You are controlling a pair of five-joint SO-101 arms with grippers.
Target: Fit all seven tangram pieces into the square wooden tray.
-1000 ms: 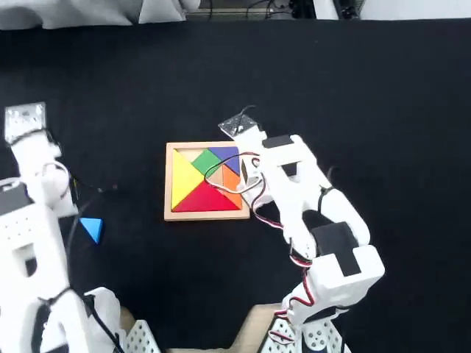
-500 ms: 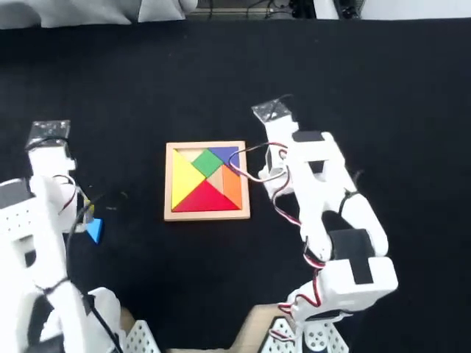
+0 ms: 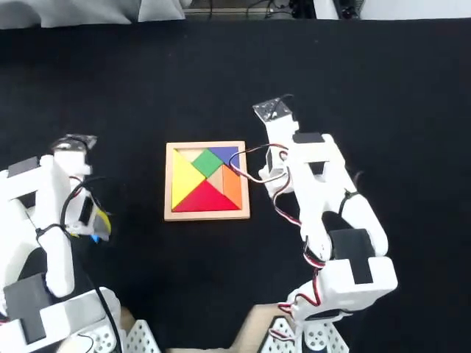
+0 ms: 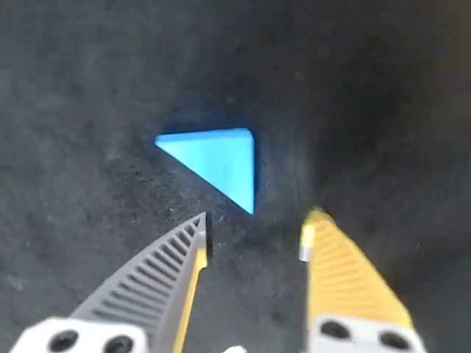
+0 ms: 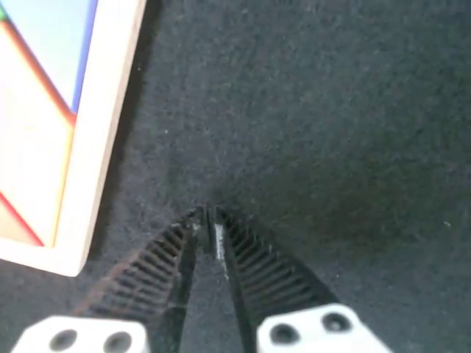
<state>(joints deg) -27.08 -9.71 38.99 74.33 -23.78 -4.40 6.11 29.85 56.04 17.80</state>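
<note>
- We see the square wooden tray (image 3: 207,215) lying flat on the black table cover (image 3: 368,73), a little left of the centre of the high view.
- Inside it lie a yellow triangle (image 3: 182,184) on the left, a red triangle (image 3: 208,198) along the bottom, a green square (image 3: 209,161) near the top, an orange piece (image 3: 232,187) on the right and a dark blue piece (image 3: 229,155) in the upper right corner.
- 2 pale wood-coloured patches show among these pieces, 1 in the upper left corner and 1 in the middle. We cannot tell whether they are pieces or bare tray floor.
- The light blue triangle (image 4: 217,163) lies flat on the cover outside the tray, well apart from it, at the left of the high view.
- The left gripper (image 4: 257,224) hangs over that spot with its 2 fingers spread apart and nothing between them. The triangle sits just beyond the fingertips, with 1 of its corners near the gap.
- In the high view this gripper (image 3: 96,224) is at the middle left of the frame.
- The right gripper (image 5: 208,217) has its fingers pressed together on nothing, over bare cover just beside the tray's outer rim (image 5: 99,147).
- The right arm (image 3: 316,191) stands just right of the tray in the high view.
</note>
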